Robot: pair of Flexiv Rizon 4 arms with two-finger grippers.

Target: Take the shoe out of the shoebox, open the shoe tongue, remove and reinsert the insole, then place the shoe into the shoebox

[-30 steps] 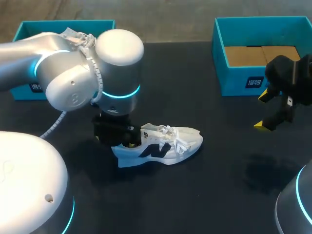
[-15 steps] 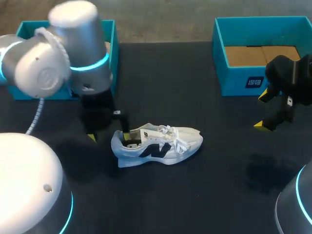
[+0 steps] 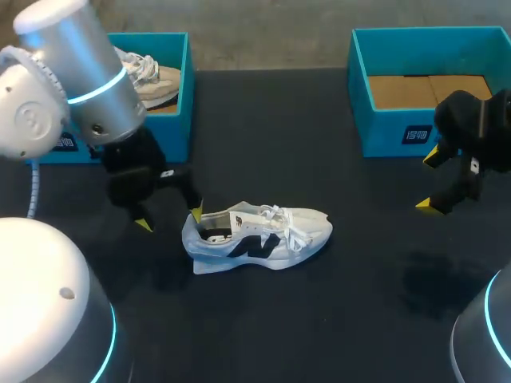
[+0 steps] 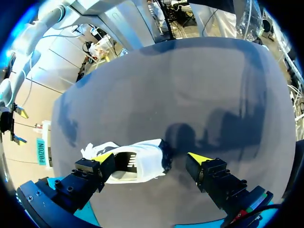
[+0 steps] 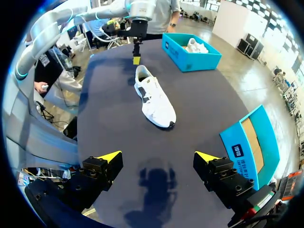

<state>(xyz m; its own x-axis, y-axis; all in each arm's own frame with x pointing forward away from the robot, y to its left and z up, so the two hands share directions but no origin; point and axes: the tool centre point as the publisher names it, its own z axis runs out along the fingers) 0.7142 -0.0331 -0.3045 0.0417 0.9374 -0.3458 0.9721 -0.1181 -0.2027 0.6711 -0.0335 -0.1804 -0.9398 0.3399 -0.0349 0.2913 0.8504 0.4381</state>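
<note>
Left gripper (image 3: 169, 219): fingers spread wide, holding nothing. It hangs well above the table at the heel end of the shoe.
Shoe (image 3: 257, 236): upright on its sole on the table (image 3: 319, 335), out of both boxes. In the left wrist view the heel lies between the fingers, hard by one tip and well apart from the other. Contact with the near tip cannot be confirmed.
Right gripper (image 3: 429, 181): wide and empty, with the shoe far ahead of its fingers.
Boxes: the empty box (image 3: 431, 88) stands just beside the right gripper. The left box (image 3: 172, 120) is near the left gripper, on the side away from the shoe, and already holds a second shoe (image 3: 148, 73).
Insole: the heel opening is in view, but whether the insole sits inside cannot be told.
Risk, off-centre grip: the heel sits toward one finger, so closing after a straight descent would likely shove the shoe sideways rather than clamp it.
Risk, sliding: nothing braces the toe. On the smooth top a push at the heel may spin or skate the shoe.
Risk, tipping: a low nudge on the collar could roll the shoe onto its side and hide the opening.
Risk, laces: the loose laces (image 3: 279, 215) over the tongue may snag a fingertip.
Risk, wrong box: returning the shoe to the occupied box would jam it against the second shoe.
</note>
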